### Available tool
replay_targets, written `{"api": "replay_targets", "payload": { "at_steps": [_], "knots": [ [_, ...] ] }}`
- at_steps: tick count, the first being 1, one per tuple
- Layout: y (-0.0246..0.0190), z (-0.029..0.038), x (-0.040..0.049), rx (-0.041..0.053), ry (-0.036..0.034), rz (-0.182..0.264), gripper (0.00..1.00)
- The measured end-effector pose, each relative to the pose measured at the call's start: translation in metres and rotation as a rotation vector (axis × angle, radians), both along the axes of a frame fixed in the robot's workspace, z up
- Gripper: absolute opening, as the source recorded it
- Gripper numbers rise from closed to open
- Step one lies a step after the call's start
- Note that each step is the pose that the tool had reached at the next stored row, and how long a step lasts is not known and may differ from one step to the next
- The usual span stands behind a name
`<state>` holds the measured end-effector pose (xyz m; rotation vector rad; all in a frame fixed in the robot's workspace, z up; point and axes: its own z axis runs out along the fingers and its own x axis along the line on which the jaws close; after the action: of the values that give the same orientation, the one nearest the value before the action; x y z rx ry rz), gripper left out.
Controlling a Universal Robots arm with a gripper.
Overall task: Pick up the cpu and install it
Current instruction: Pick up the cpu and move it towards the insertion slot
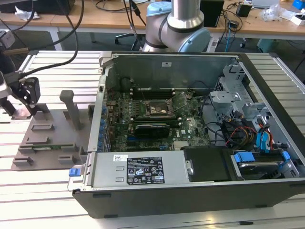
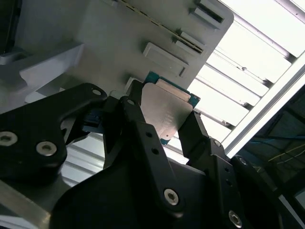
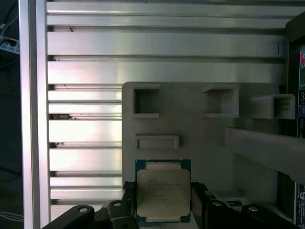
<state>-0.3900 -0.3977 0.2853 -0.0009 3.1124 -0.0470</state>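
Where the tool point(image 3: 163, 196) seemingly clamps the cpu point(image 3: 163, 188) — its print unreadable — a grey tray point(image 3: 205, 143) lies beneath.

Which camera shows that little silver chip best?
The first wrist view: the cpu faces it squarely, whole top visible. The second wrist view shows it tilted, partly behind the gripper; in the exterior view it is too small to tell.

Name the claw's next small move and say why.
Probably a short, straight lift. In both wrist views the claw appears closed on the cpu, pressing two opposite edges, while the cpu is held above the grey holder. The open computer case stands apart, toward the exterior view's right, so the chip likely has to clear the case's wall first.
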Motion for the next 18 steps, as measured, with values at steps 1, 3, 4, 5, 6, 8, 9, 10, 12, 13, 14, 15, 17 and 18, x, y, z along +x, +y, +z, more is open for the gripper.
{"api": "replay_targets", "payload": {
  "at_steps": [1,3,4,5,6,8,9,10,12,13,14,15,17,18],
  "knots": [
    [0.0,0.0014,0.0,0.0,0.0,0.0,0.55],
    [0.0,0.006,0.0,-0.0001,0.0001,0.0,0.55],
    [0.0,0.0086,0.0,0.0,0.0,0.0,0.55],
    [0.0,0.0104,0.0,0.0,0.0,0.0,0.55],
    [0.0,0.0118,0.0,-0.0001,0.0001,0.0,0.55],
    [0.0,0.0149,0.0,0.0,0.0,0.0,0.55],
    [0.0,0.0163,0.0,-0.0001,0.0,0.0,0.55],
    [0.0,0.0177,0.0,0.0,0.0,0.0,0.55],
    [0.0,0.0216,0.0,0.0,0.0001,0.0,0.55],
    [0.0,0.0243,0.0,0.0,0.0001,0.0,0.55],
    [0.0,0.0267,0.0,0.0,0.0001,0.0,0.55],
    [0.0,0.03,0.0,0.0,0.0001,0.0,0.55],
    [0.0,0.0341,0.0,0.0,0.0001,0.0,0.55],
    [0.0,0.0356,0.0,0.0,0.0001,0.0,0.55]
  ]
}}
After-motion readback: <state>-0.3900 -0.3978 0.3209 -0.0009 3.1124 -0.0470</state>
